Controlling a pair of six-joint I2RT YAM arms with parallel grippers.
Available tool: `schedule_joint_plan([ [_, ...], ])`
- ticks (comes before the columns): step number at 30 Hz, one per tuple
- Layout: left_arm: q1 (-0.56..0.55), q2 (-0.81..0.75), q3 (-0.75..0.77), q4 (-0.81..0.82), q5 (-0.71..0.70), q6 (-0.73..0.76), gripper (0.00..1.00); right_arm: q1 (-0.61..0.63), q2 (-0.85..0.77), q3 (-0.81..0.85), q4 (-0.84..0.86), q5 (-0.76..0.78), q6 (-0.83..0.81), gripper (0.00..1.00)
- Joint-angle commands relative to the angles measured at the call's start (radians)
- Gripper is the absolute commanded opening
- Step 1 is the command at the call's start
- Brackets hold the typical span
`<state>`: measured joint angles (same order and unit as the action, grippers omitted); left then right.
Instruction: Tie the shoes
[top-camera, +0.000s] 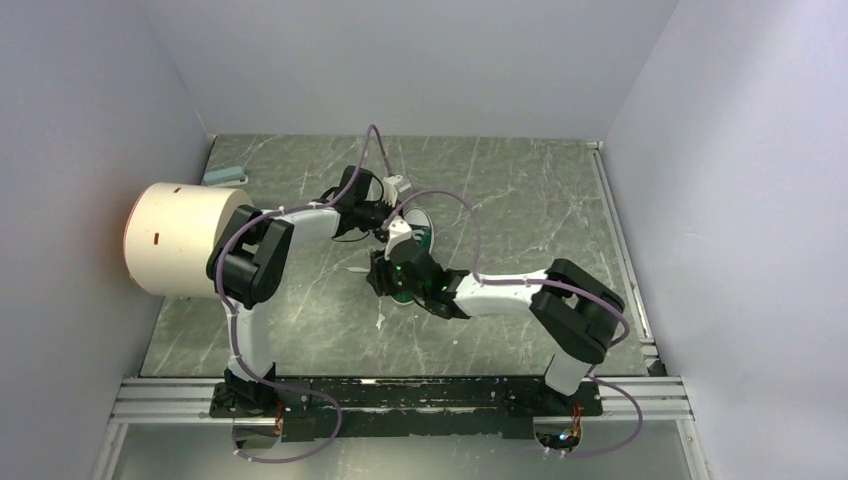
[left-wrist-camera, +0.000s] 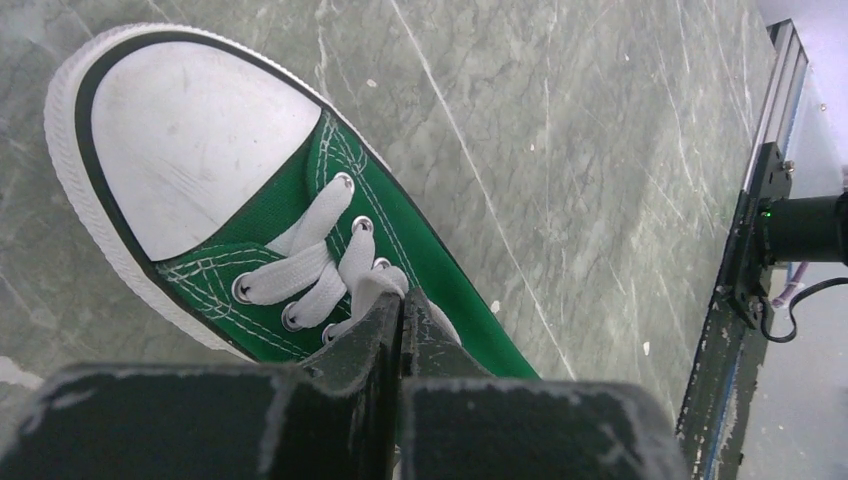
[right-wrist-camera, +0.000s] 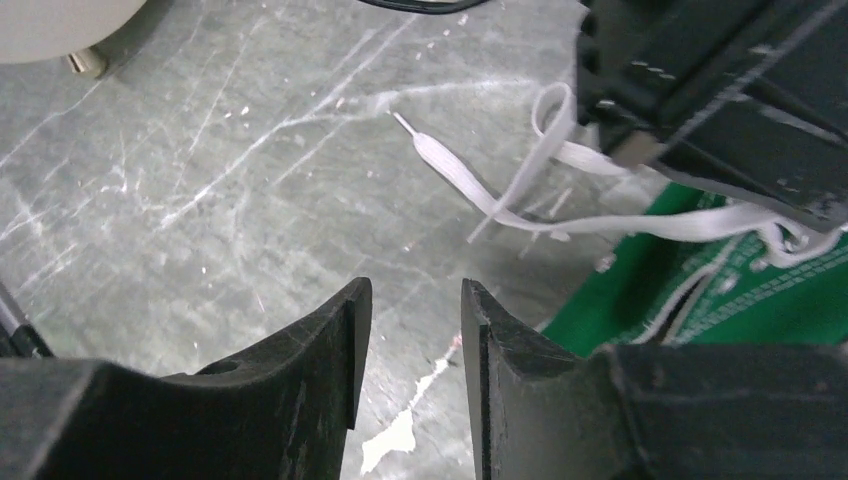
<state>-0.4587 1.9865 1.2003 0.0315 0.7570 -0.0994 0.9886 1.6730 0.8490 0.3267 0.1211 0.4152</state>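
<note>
Green sneaker (left-wrist-camera: 275, 210), heel hidden behind left gripper (left-wrist-camera: 402, 302) clamped on white laces (left-wrist-camera: 300, 275), right gripper (right-wrist-camera: 412, 335) parted.

Item: one sneaker (left-wrist-camera: 430, 270), small, low-top. Green canvas upper with white stitching; white rubber toe cap (left-wrist-camera: 190, 140), scuffed; white ribbed sole edge (left-wrist-camera: 75, 170) topped by a dark stripe. Stands sole-down on the counter (left-wrist-camera: 600, 150), near its middle. Flat white laces (left-wrist-camera: 300, 275) crossed through metal eyelets, untied. One strand rises from the upper eyelets, pinched in the closed left claw (left-wrist-camera: 401, 305); a loose end (right-wrist-camera: 440, 160) trails flat over the counter beside the shoe.
</note>
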Motion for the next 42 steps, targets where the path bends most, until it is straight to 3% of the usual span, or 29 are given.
schedule_joint_plan([
  [1,0.021,0.04,0.039,-0.101,0.02,-0.015,0.05,0.056,0.061,0.071,0.111,0.21,-0.01,0.41],
  [7,0.023,0.081,0.082,-0.155,0.04,-0.039,0.05,0.064,0.137,0.124,0.072,0.39,0.011,0.41],
  [16,0.023,0.106,0.09,-0.125,0.053,-0.075,0.05,0.064,0.279,0.167,0.152,0.429,-0.029,0.42],
  [21,0.023,0.106,0.089,-0.132,0.064,-0.07,0.05,0.064,0.364,0.221,0.149,0.455,-0.035,0.47],
  [28,0.023,0.095,0.069,-0.106,0.073,-0.084,0.05,0.064,0.442,0.279,0.084,0.517,-0.039,0.45],
  [30,0.023,0.099,0.071,-0.108,0.076,-0.083,0.05,0.064,0.451,0.276,0.079,0.515,-0.047,0.4],
  [33,0.023,0.097,0.072,-0.107,0.072,-0.084,0.05,0.065,0.461,0.279,0.074,0.474,-0.08,0.17],
  [37,0.023,0.084,0.071,-0.106,0.073,-0.087,0.05,0.065,0.459,0.28,0.062,0.455,-0.08,0.11],
  [38,0.023,0.081,0.073,-0.112,0.072,-0.085,0.05,0.064,0.459,0.279,0.063,0.45,-0.082,0.02],
  [39,0.024,0.078,0.076,-0.118,0.071,-0.081,0.05,0.064,0.457,0.281,0.061,0.447,-0.085,0.0],
  [42,0.028,0.069,0.079,-0.132,0.071,-0.07,0.05,0.064,0.404,0.278,0.045,0.373,-0.113,0.0],
])
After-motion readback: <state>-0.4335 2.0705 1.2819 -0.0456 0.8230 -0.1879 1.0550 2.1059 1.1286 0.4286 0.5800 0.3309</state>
